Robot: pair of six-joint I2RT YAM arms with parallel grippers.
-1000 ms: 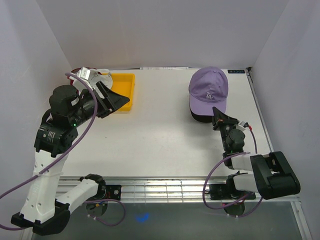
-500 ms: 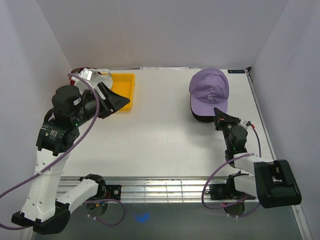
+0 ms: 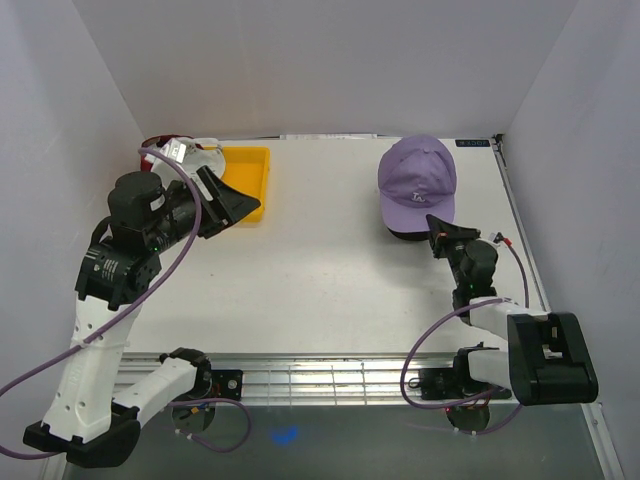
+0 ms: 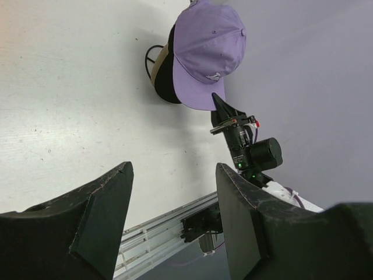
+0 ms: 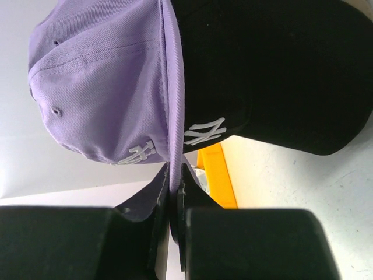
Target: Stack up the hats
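Note:
A lavender cap [image 3: 416, 178] sits on top of a black cap with a white logo [image 3: 396, 232] at the far right of the table; both show in the left wrist view, lavender [image 4: 208, 46] over black [image 4: 165, 81], with a tan layer under them. My right gripper [image 3: 437, 233] is shut on the lavender cap's brim [image 5: 172, 146], just above the black cap [image 5: 274, 70]. My left gripper [image 3: 228, 203] is open and empty, raised over the far left beside the yellow tray. A white cap [image 3: 205, 157] and a dark red one lie behind that arm.
A yellow plastic tray [image 3: 246, 180] stands at the back left. Walls close the table on the left, back and right. A metal rail [image 3: 330, 375] runs along the near edge between the arm bases.
The right arm has shifted slightly right and back with the lavender cap's brim in its grip, and the cap has settled over the black cap. The left arm has barely moved.

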